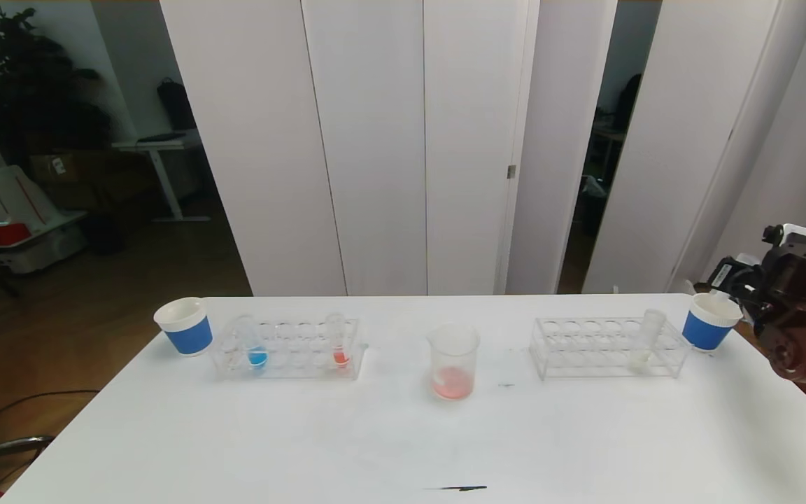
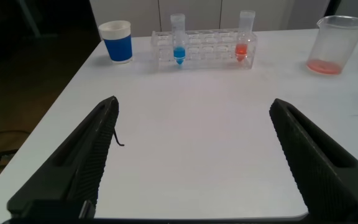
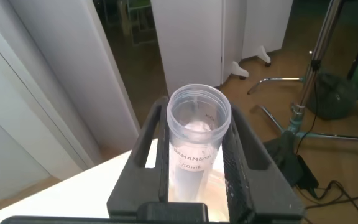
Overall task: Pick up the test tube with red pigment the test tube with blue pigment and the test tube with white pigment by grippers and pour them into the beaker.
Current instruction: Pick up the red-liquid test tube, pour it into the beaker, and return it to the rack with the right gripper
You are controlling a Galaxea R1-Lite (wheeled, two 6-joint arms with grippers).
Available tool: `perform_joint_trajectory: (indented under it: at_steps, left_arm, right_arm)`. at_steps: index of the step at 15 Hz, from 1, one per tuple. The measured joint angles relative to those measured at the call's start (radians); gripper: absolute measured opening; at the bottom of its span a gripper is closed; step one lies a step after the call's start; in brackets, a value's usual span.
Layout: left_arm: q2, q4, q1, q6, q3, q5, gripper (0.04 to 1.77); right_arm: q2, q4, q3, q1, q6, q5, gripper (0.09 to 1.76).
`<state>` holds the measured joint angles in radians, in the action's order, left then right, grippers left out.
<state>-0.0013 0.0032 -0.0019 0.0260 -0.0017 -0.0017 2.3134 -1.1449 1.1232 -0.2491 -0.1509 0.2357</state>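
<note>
Head view first: the test tube with blue pigment [image 1: 252, 343] stands in the left rack [image 1: 291, 350], near that rack's left end, blue liquid at its bottom. One tube of orange-red liquid [image 1: 337, 339] stands in the same rack toward its right end, well apart from the blue one. The test tube with white pigment [image 1: 646, 339] leans in the right rack [image 1: 585, 346], near its right end, with pale whitish liquid at the bottom. That makes three tubes in two racks.

A single beaker [image 1: 453, 360] stands on the table [image 1: 403, 434] between the racks, apart from both, with a shallow layer of pinkish-red liquid inside.

Two blue-and-white paper cups stand at the outer ends: a left cup [image 1: 185, 325] just beside the left rack and a right cup [image 1: 709, 320] just beside the right rack.

From the left wrist camera, the left pincer [image 2: 194, 104] hovers over the near part of the table, its fingers spread wide with nothing between them, facing the blue tube, the orange-red tube and the beaker.

The right pincer [image 3: 199, 124], off the table's far right corner, is clamped around a fourth tube, a clear tube [image 3: 197, 134] marked 50 mL, held upright with its open mouth toward the camera.
</note>
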Motion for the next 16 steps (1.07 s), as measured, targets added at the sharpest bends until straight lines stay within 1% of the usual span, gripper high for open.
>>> perform_joint_trajectory:
  at_steps: [5,12,13,14,15,16]
  left_arm:
    - [0.000,0.000,0.000,0.000,0.000,0.000,1.74]
    - [0.000,0.000,0.000,0.000,0.000,0.000,1.74]
    - [0.000,0.000,0.000,0.000,0.000,0.000,1.74]
    - [0.000,0.000,0.000,0.000,0.000,0.000,1.74]
    - [0.000,0.000,0.000,0.000,0.000,0.000,1.74]
    - [0.000,0.000,0.000,0.000,0.000,0.000,1.74]
  right_arm:
    - [0.050,-0.003,-0.053,0.000,0.006,0.005,0.57]
    - [0.063,-0.003,-0.059,-0.008,0.006,0.003,0.57]
    - [0.063,-0.003,-0.058,-0.010,0.006,0.002,0.64]
    - [0.062,-0.003,-0.058,-0.010,0.007,0.002,0.85]
    - [0.061,-0.003,-0.057,-0.010,0.006,0.003,1.23]
    - [0.057,-0.003,-0.055,-0.010,0.006,0.003,1.54]
